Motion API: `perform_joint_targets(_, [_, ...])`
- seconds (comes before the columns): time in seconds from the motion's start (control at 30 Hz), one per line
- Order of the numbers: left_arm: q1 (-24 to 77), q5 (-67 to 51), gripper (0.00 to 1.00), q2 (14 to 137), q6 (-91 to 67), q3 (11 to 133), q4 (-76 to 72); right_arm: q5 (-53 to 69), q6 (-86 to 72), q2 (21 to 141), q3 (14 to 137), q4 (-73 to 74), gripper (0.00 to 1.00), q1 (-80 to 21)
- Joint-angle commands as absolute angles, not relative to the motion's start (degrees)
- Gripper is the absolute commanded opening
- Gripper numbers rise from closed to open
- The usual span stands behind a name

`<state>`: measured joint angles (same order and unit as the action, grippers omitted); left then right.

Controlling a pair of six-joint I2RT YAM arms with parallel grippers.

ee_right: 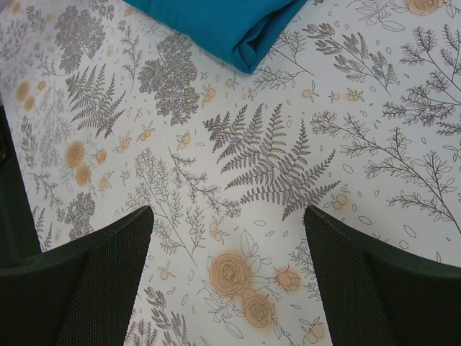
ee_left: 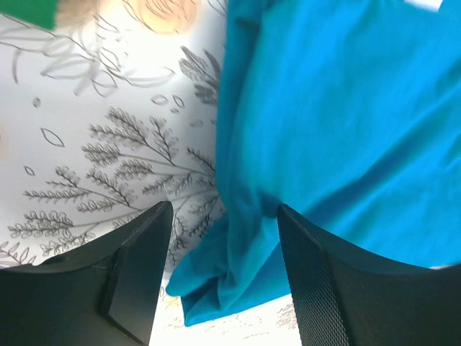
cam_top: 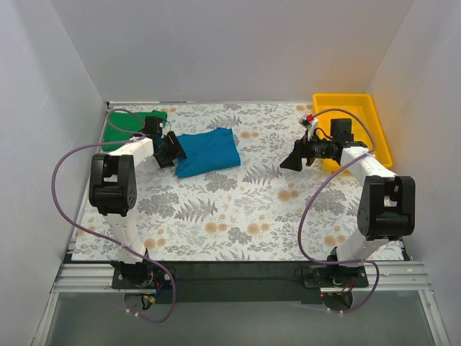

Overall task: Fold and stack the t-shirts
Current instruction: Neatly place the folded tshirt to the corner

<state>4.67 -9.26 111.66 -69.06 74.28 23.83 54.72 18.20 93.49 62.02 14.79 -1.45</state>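
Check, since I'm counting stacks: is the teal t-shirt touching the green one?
Apart. The left wrist view shows a strip of patterned tablecloth between the teal t-shirt and the green t-shirt.

teal t-shirt (cam_top: 207, 151): soft matt cloth, creased. green t-shirt (cam_top: 119, 133): matt cloth. worktop (cam_top: 238, 209): smooth matt floral-print covering. yellow tray (cam_top: 346, 108): smooth plastic, slight sheen. right tool (ee_right: 228, 216) pads (ee_right: 108, 281): black, matt, fine dimpled texture.

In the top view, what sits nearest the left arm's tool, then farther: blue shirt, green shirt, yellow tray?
1. Blue shirt, right at the left tool, on its right.
2. Green shirt, just behind it, in the far-left corner.
3. Yellow tray, far-right corner.
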Motion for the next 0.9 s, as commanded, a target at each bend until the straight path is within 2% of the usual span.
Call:
perform_joint_targets(0.0, [3.87, -10.98, 0.59, 113.01, -73.38, 75.32, 21.19, 56.6, 18.28, 94.04, 61.79, 13.45, 0.91, -1.14])
perform_joint_targets(0.23, [3.87, -15.81, 0.57, 117.95, -77.95, 75.85, 16.54, 56.51, 18.54, 94.22, 61.79, 13.36, 0.91, -1.14])
perform_joint_targets(0.4, [3.87, -20.91, 0.49, 120.14, -81.03, 73.31, 11.79, 56.51, 18.63, 94.83, 61.79, 13.45, 0.91, -1.14])
perform_joint_targets(0.5, [3.87, -21.97, 0.36, 120.67, -83.14, 71.38, 7.66, 56.25, 18.81, 94.83, 61.87, 13.62, 0.91, -1.23])
perform_joint_targets(0.53, [3.87, -22.67, 0.23, 120.76, -83.49, 70.93, 5.38, 56.16, 18.81, 94.83, 61.87, 13.62, 0.91, -1.14])
perform_joint_targets(0.67, [3.87, -23.82, 0.0, 120.15, -83.5, 68.82, 0.36, 55.99, 18.98, 94.92, 61.87, 13.88, 0.91, -1.14])
perform_joint_targets(0.87, [3.87, -19.88, 0.0, 113.4, -72.97, 68.99, -4.92, 56.07, 19.25, 95.01, 61.96, 13.97, 0.91, -1.05])
